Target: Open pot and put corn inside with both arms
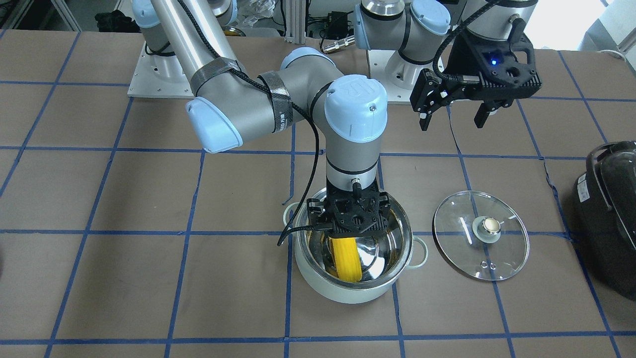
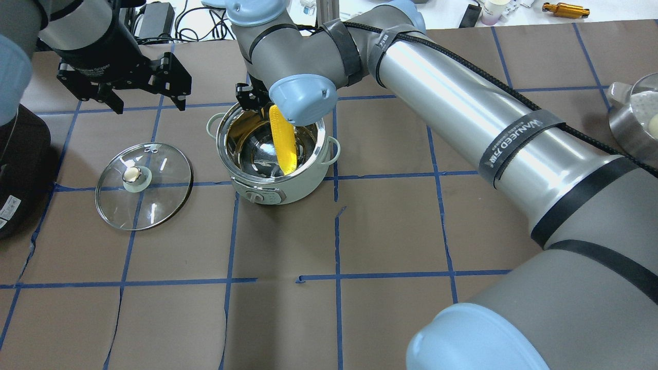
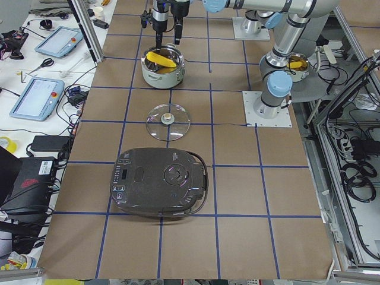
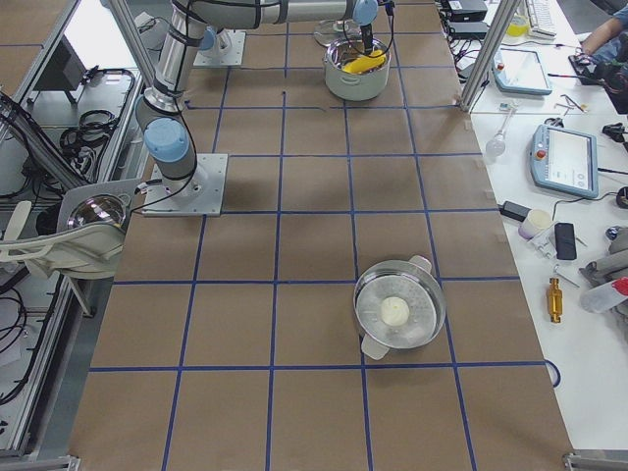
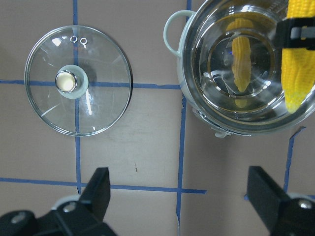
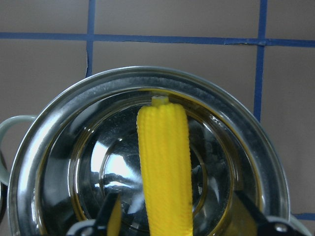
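Note:
The pale green pot [image 1: 348, 294] stands open mid-table. The yellow corn [image 1: 347, 258] leans inside it, its upper end by the rim. My right gripper [image 1: 348, 233] hangs just over the pot. In the right wrist view its fingers [image 6: 112, 209] stand wide on either side of the corn [image 6: 165, 167] with gaps, so it is open. The glass lid [image 1: 467, 258] lies flat on the table beside the pot, on the robot's left. My left gripper [image 1: 452, 117] is open and empty, raised above the table behind the lid.
A big black appliance [image 1: 611, 214] sits at the table's end on the robot's left, beyond the lid. A steel pot with a white object [image 4: 397, 309] stands far out on the robot's right. Side benches hold tablets and tools.

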### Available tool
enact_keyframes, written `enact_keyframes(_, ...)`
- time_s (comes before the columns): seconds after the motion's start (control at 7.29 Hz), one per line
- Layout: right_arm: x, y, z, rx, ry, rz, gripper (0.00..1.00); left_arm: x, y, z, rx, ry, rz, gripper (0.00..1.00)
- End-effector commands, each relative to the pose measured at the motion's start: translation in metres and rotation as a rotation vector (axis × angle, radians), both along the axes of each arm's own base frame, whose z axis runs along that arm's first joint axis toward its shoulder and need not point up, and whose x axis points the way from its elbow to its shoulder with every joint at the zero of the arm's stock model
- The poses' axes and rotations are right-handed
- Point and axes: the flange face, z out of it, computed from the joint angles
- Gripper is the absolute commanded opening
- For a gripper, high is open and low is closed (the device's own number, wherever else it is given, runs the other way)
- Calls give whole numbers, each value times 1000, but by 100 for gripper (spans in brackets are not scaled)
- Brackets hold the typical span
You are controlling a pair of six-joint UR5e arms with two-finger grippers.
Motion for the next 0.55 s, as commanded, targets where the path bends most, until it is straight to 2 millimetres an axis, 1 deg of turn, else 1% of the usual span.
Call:
enact_keyframes(0.0, -2, 5, 15, -8, -18, 5, 100, 0, -3, 1, -10, 1, 1, 100)
enact_keyframes(0.14, -21, -1, 25, -14, -3, -19, 100, 0, -5, 2, -11, 1, 1, 100)
enact_keyframes(0.27, -71, -22, 47, -6, -8, -91, 100, 0, -5, 2, -11, 1, 1, 100)
enact_keyframes(0.41, -133, -35, 76, 19, 8, -136, 100, 0, -6, 1, -11, 1, 1, 100)
